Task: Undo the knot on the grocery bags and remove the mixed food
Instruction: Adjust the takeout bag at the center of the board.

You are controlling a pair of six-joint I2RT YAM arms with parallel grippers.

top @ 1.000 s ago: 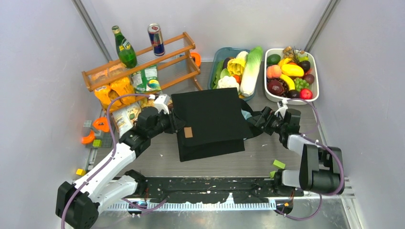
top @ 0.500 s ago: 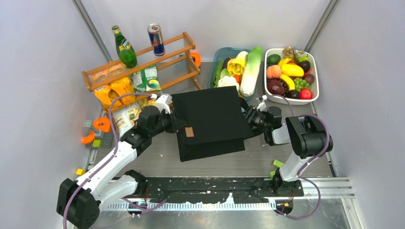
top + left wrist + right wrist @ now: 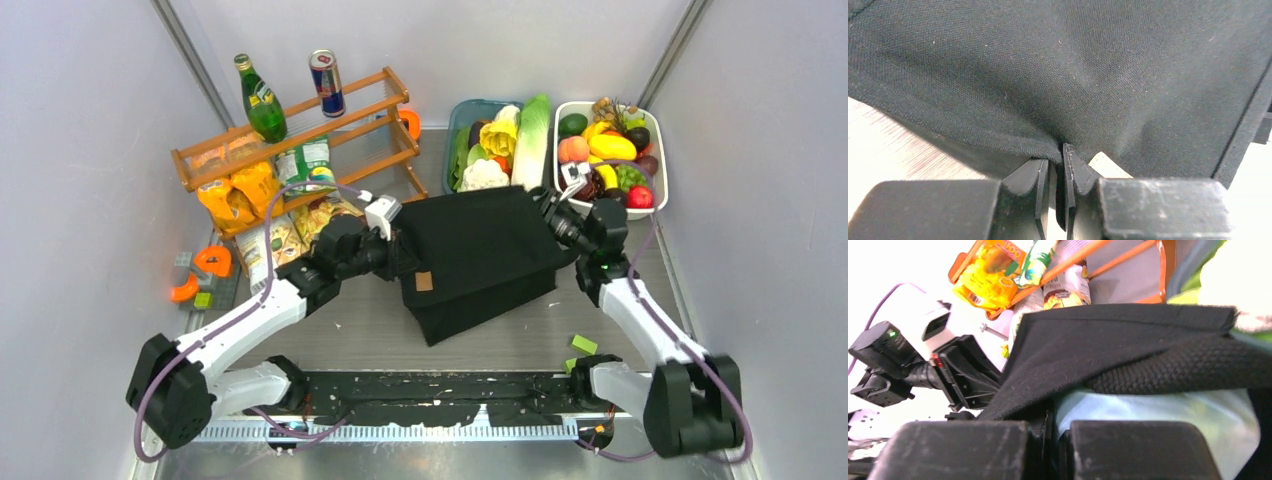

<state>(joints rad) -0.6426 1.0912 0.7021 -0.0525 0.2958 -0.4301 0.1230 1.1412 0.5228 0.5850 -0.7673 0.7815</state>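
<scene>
Your two arms have the black tote (image 3: 470, 250) between them in the middle of the bench (image 3: 360, 330), one at each end. That reads as a spreading hold: draw the cloth apart and the mouth should open.

The left gripper (image 3: 1060, 156) has its jaws nearly together, nipping a small fold of the tote's hem on the side facing the bench's left edge. The right gripper (image 3: 1052, 420) is clamped tight on the cloth rim at the tote's far right corner, close to the fruit tray (image 3: 663, 180).

The fabric is a matte, tight-woven canvas that creases softly and sags wherever it isn't held (so a thin pinch is enough, though it may slip). From the right wrist you can see a coarse webbing strap (image 3: 1173, 372), thick and ribbed, lying across the opening. Under it, inside the tote, is a light-blue plastic bag (image 3: 1148, 415), slick, pale and translucent.

I can't make out the knot in any view; my guess is that it sits in that plastic, beneath the strap. No food shows inside either bag. The snack packets (image 3: 240, 190) by the wooden rack (image 3: 372, 88), towards the far left corner, are glossy and crumpled.
</scene>
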